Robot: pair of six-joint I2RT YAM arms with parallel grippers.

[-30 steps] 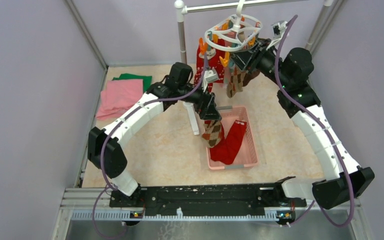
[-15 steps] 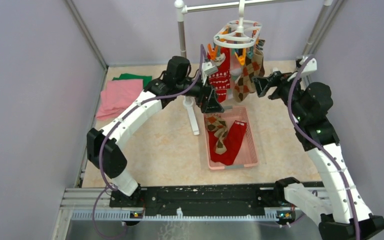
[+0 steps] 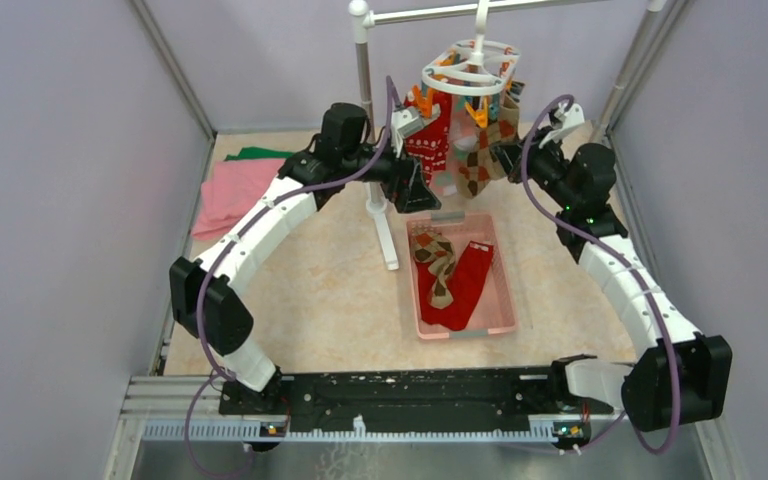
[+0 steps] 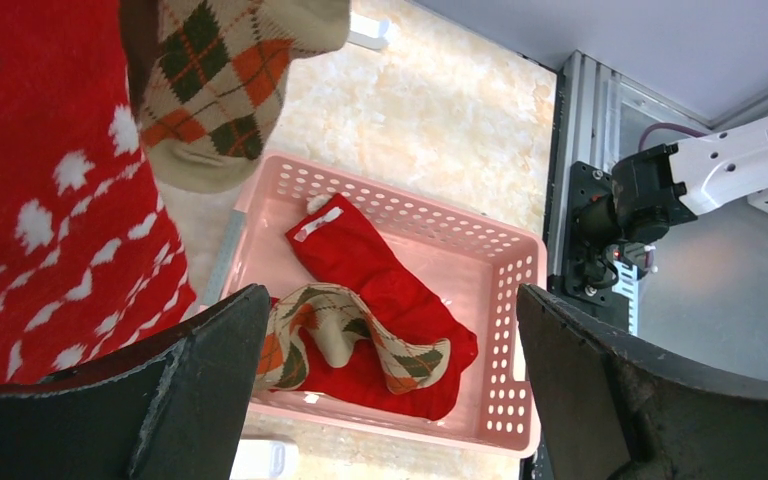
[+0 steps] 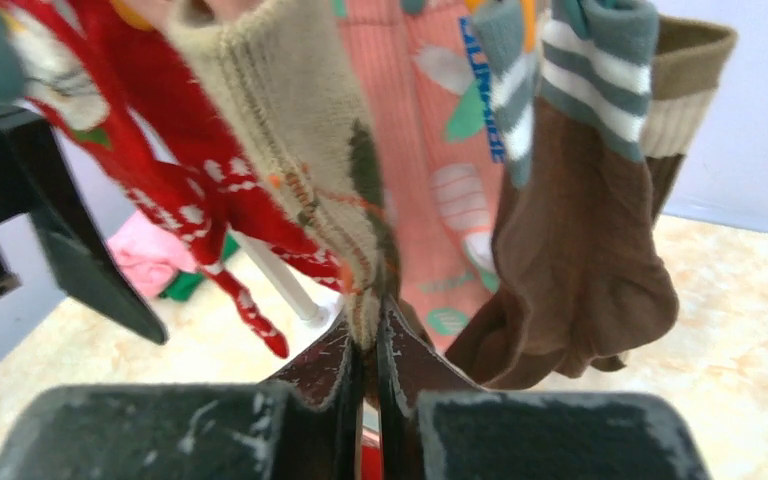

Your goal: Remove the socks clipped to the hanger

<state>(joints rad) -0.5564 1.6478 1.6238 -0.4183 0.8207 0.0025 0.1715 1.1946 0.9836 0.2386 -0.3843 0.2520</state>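
Right wrist view first: the right gripper (image 5: 368, 335) has its two dark fingers pressed nearly together, pinching the side edge of a hanging tan argyle sock (image 5: 290, 150). Just right of that in the frame hangs a pink sock (image 5: 430, 160) with teal and white marks, then a brown sock (image 5: 570, 260) with a tan cuff. At upper left a red patterned sock (image 5: 200, 190) dangles.

Over to the left wrist view: the left gripper (image 4: 390, 300) stands wide apart with nothing between its fingers, poised above a pink basket (image 4: 430, 215). Inside the basket lies a plain red sock (image 4: 380, 265) with a loose argyle sock (image 4: 330, 330) draped across it. The red patterned sock (image 4: 50, 220) fills the left edge of the frame, close by the left finger.

Up top, the hanger (image 3: 472, 70), a white ring frame, hangs by its hook from the metal rail stand (image 3: 363, 80) at top centre, with socks clipped beneath it. The left gripper (image 3: 410, 190) sits at its left, the right gripper (image 3: 505, 155) at its right. The pink basket (image 3: 505, 290) rests on the table lower in the frame. A pink cloth (image 3: 235, 190) and a green cloth (image 3: 260, 153) lie far left.
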